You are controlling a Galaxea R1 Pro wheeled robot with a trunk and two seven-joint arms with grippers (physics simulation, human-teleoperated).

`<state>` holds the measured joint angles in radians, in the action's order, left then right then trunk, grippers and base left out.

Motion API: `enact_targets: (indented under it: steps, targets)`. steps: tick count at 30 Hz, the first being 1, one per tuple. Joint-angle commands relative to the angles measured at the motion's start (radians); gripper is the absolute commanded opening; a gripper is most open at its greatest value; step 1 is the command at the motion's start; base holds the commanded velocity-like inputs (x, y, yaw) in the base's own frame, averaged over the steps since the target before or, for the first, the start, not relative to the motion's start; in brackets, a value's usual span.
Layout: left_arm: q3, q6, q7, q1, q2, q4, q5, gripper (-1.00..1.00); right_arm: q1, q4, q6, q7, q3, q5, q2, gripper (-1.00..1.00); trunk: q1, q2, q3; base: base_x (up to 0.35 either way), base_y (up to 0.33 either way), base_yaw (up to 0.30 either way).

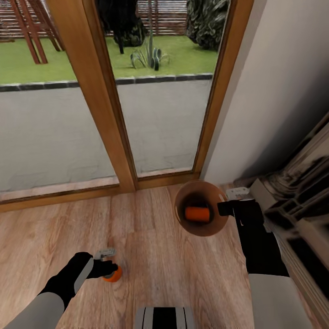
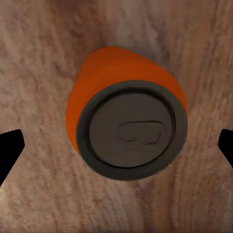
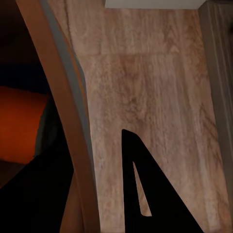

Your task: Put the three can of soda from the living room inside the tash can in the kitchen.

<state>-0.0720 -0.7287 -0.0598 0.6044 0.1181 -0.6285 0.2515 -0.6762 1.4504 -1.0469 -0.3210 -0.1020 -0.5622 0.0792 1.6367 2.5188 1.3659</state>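
Left end effector (image 1: pixel 108 268) hung low over the light wood plank floor (image 1: pixel 151 256), black fingers spread wide. Between them stood a bright orange soda can with a dark grey top (image 1: pixel 112 274), upright on the planks. In the left wrist view that can (image 2: pixel 127 124) sat centred between the two black fingertips (image 2: pixel 9 150), clear floor on both sides, no contact; round recessed lid with pull tab faced the camera, smooth glossy orange wall below it.

Farther on, to the right, the right end effector (image 1: pixel 225 206) was clamped on the rim of the small round tapered bucket with tan-brown wood-coloured inside (image 1: pixel 183 214), one finger inside, one outside, seen in the right wrist view as a thin curved wall (image 3: pixel 73 145) between the black fingers (image 3: pixel 155 194). A second orange soda can (image 1: pixel 197 214) lay on its side in the bucket bottom.

Beyond: wooden-framed glass garden doors (image 1: pixel 103 91), plain pale wall (image 1: pixel 269 91), carved stone fireplace edge (image 1: pixel 297 183) at right. Grey paving and lawn outside.
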Motion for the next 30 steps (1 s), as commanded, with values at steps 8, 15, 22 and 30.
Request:
enact_targets:
  steps: [8, 15, 22, 30]
  targets:
    - [0.0, 0.001, -0.001, 0.0, 0.0, -0.001, 0.0, 1.0, 0.0, 0.001, 0.0, 0.0, 0.001, 0.007, -0.001, -1.0, 0.002, 0.001, 0.015, 0.0, 0.0, 0.0]
    - [-0.001, 0.0, -0.001, 0.0, 0.001, -0.001, 0.0, 1.0, 0.001, 0.004, 0.0, 0.0, 0.003, 0.007, -0.001, -1.0, 0.002, 0.001, 0.015, 0.0, 0.0, 0.0]
    - [-0.002, 0.0, -0.001, 0.0, 0.0, -0.001, 0.0, 1.0, 0.001, 0.006, 0.0, 0.0, 0.005, 0.006, 0.0, -1.0, 0.002, 0.001, 0.015, 0.04, 0.0, 0.0]
    - [0.001, 0.001, 0.0, 0.0, 0.0, -0.002, 0.0, 1.0, 0.001, 0.008, 0.0, 0.0, 0.004, 0.005, -0.001, -1.0, 0.003, 0.002, 0.027, 0.01, 0.0, 0.0]
